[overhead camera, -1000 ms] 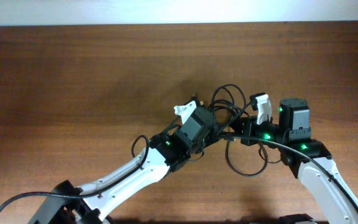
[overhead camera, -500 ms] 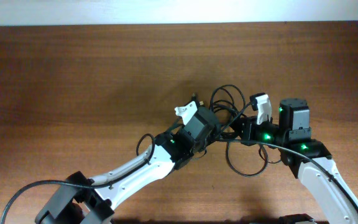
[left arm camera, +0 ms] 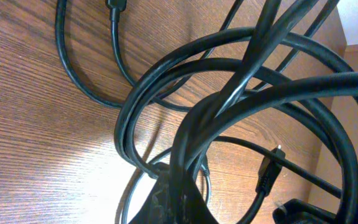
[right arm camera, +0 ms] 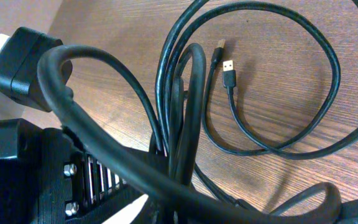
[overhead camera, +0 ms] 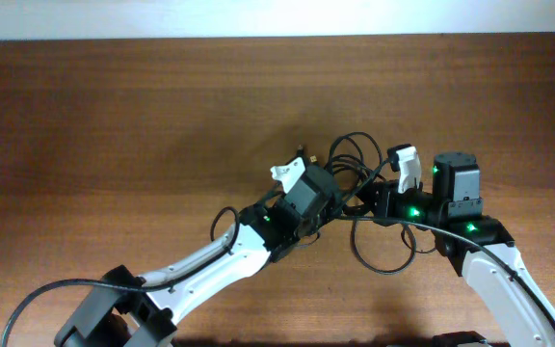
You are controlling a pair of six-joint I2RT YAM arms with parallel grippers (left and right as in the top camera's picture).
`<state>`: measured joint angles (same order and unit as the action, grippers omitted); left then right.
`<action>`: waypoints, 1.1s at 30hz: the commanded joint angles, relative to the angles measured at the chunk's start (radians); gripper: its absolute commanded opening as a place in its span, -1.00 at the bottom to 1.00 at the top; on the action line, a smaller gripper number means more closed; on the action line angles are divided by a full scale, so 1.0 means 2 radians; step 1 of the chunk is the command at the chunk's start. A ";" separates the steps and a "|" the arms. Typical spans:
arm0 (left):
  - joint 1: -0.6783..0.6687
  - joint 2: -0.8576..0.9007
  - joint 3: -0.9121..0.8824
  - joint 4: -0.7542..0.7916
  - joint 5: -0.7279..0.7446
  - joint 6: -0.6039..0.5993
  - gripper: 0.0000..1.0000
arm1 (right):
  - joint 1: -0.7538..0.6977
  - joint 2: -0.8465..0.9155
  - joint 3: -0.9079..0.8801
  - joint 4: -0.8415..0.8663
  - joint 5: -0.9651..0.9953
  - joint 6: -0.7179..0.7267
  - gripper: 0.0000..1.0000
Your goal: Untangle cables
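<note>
The black cables (overhead camera: pixel 353 162) lie in a tangled bunch of loops at the middle of the brown table, with one loop (overhead camera: pixel 383 253) reaching toward the front. My left gripper (overhead camera: pixel 338 200) comes in from the lower left and is shut on strands of the cables (left arm camera: pixel 229 93); its dark fingers (left arm camera: pixel 166 202) pinch them at the bottom of the left wrist view. A small plug (left arm camera: pixel 268 175) hangs nearby. My right gripper (overhead camera: pixel 362 204) meets it from the right, shut on a bundle of cables (right arm camera: pixel 188 112). A gold-tipped plug (right arm camera: pixel 227 65) rests on the wood inside a loop.
The brown wooden table (overhead camera: pixel 114 125) spreads wide to the left and back, ending at a white wall (overhead camera: pixel 277 17). The left gripper's black body (right arm camera: pixel 23 68) sits very close to the right gripper. Both arms' thick fixed wires (overhead camera: pixel 470 236) run along them.
My left gripper's jaws have closed onto the cable strands. The left arm's elbow has shifted slightly; the right arm and the cable bunch have hardly moved.
</note>
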<state>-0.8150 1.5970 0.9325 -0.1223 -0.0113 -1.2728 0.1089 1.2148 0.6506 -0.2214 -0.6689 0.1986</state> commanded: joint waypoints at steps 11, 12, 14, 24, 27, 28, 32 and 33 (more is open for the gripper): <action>0.026 -0.023 0.005 -0.072 0.024 0.114 -1.00 | -0.002 0.001 0.007 0.004 0.001 -0.004 -0.92; 0.036 -0.027 0.005 -0.090 0.024 0.114 -1.00 | -0.002 0.001 0.007 0.004 0.001 -0.004 -0.92; 0.052 -0.032 0.005 -0.115 0.025 0.114 -1.00 | -0.002 0.001 0.007 0.004 0.001 -0.004 -0.92; 0.095 -0.048 0.005 -0.170 0.031 0.118 -1.00 | -0.002 0.001 0.007 0.004 0.001 -0.004 -0.92; 0.095 -0.048 0.005 -0.170 0.030 0.171 -1.00 | -0.002 0.001 0.007 0.004 0.001 -0.004 -0.92; 0.095 -0.048 0.005 -0.170 0.031 0.187 -1.00 | -0.002 0.001 0.007 0.004 0.001 -0.004 -0.92; 0.095 -0.048 0.005 -0.170 0.031 0.230 -1.00 | -0.002 0.001 0.007 0.004 0.001 -0.004 -0.92; 0.095 -0.048 0.005 -0.170 0.032 0.230 -1.00 | -0.002 0.001 0.007 0.004 0.001 -0.004 -0.92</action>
<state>-0.6415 1.5032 0.9585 -0.4496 0.1070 -0.8974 0.1211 1.2240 0.6506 -0.2241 -0.6994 0.1982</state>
